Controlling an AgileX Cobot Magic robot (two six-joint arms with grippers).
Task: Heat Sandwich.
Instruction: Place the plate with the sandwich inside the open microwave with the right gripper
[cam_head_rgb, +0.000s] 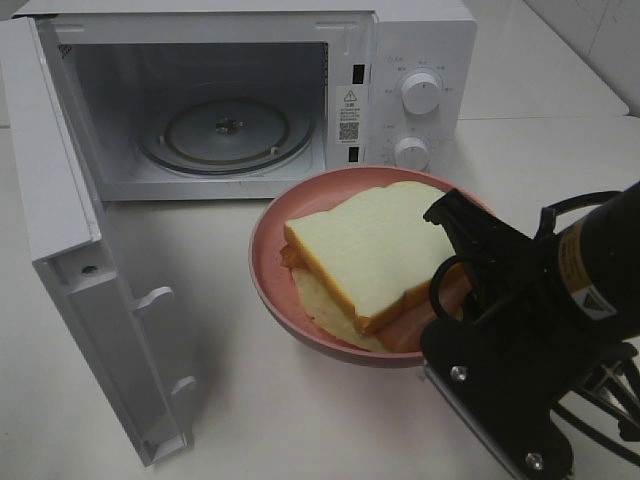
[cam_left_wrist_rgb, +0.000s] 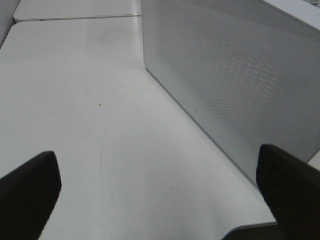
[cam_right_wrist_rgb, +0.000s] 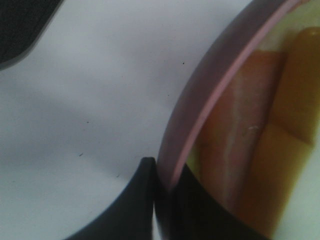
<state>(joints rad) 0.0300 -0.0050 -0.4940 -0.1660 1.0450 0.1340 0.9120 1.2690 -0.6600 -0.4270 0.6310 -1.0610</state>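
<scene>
Sandwich (cam_head_rgb: 375, 255) lies on a round pink plate (cam_head_rgb: 268, 262), thick pale bread on top, with orange and yellow filling showing at its near edge. We see the same filling up close in the right wrist view (cam_right_wrist_rgb: 280, 125), just inside the plate's rim (cam_right_wrist_rgb: 210, 95). The right gripper (cam_head_rgb: 450, 290) has its black fingers (cam_right_wrist_rgb: 142, 200) pinched together on that rim, one on each side of it. We can tell that the plate is held tilted above the white table (cam_head_rgb: 260, 400), not resting on it. Behind the plate stands a white microwave (cam_head_rgb: 400, 60), its door (cam_head_rgb: 80, 250) swung wide to the left and its glass turntable (cam_head_rgb: 225, 130) bare. Two knobs (cam_head_rgb: 421, 92) sit on its right panel. The left gripper (cam_left_wrist_rgb: 160, 200) hangs over the table with its jaws spread wide and nothing between them, beside a dotted white panel (cam_left_wrist_rgb: 235, 75).
</scene>
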